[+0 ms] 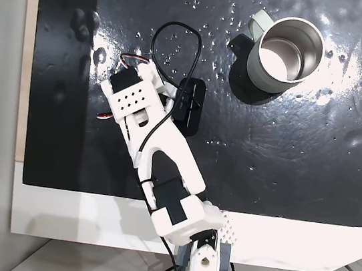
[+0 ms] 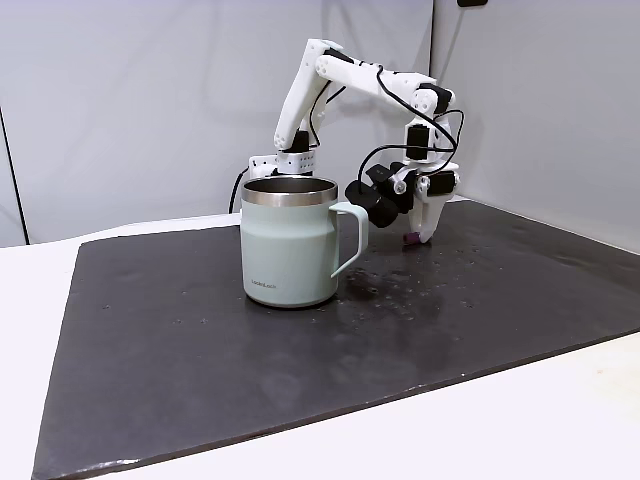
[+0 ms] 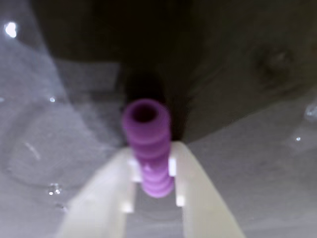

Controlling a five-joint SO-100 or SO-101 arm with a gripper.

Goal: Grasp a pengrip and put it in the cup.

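The purple ribbed pengrip [image 3: 147,144] sits between my two pale fingers in the wrist view, with both fingers pressing on its sides and its open end pointing away. From the side, my gripper [image 2: 420,232] points down at the black mat, and the pengrip [image 2: 411,239] shows at its tips, right at the mat's surface. The pale grey-green cup [image 2: 290,250] stands upright on the mat, apart from the gripper, with its handle turned toward the arm. Seen from above, the cup [image 1: 254,68] is at the upper right with a bare steel inside.
The black mat [image 1: 285,163] covers most of the white table and carries small shiny specks. The black wrist camera [image 1: 189,103] and its looping cable hang beside the arm. The arm's base [image 1: 202,263] stands at the table's bottom edge.
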